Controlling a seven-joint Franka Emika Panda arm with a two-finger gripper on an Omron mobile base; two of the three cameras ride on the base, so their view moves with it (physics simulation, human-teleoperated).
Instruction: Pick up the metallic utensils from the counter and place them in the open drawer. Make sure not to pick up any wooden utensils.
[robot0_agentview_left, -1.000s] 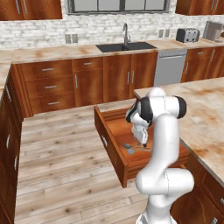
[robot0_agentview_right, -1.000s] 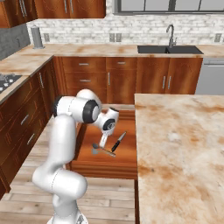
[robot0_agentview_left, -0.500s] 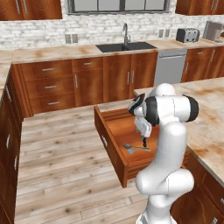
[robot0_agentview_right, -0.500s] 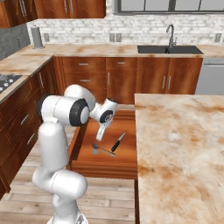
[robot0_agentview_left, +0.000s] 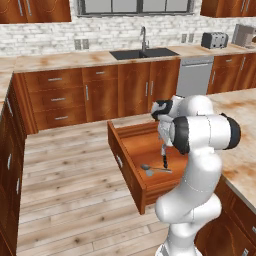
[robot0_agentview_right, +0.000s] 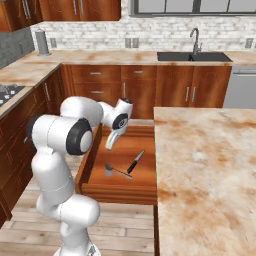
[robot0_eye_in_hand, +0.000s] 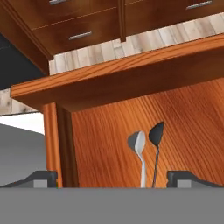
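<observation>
- While you read the left base view, note the spoon (robot0_agentview_left: 150, 170) and the knife (robot0_agentview_left: 164, 161) both lying on the floor of the open drawer (robot0_agentview_left: 125, 160), below the arm.
- From the right base view, your pincer (robot0_agentview_right: 111, 142) hangs above the drawer, jaws wide, holding nothing; swing carelessly and the elbow could clip the tabletop (robot0_agentview_right: 210, 170) edge.
- Through the hand view, the spoon lies just ahead; dipping lower could knock it.
</observation>
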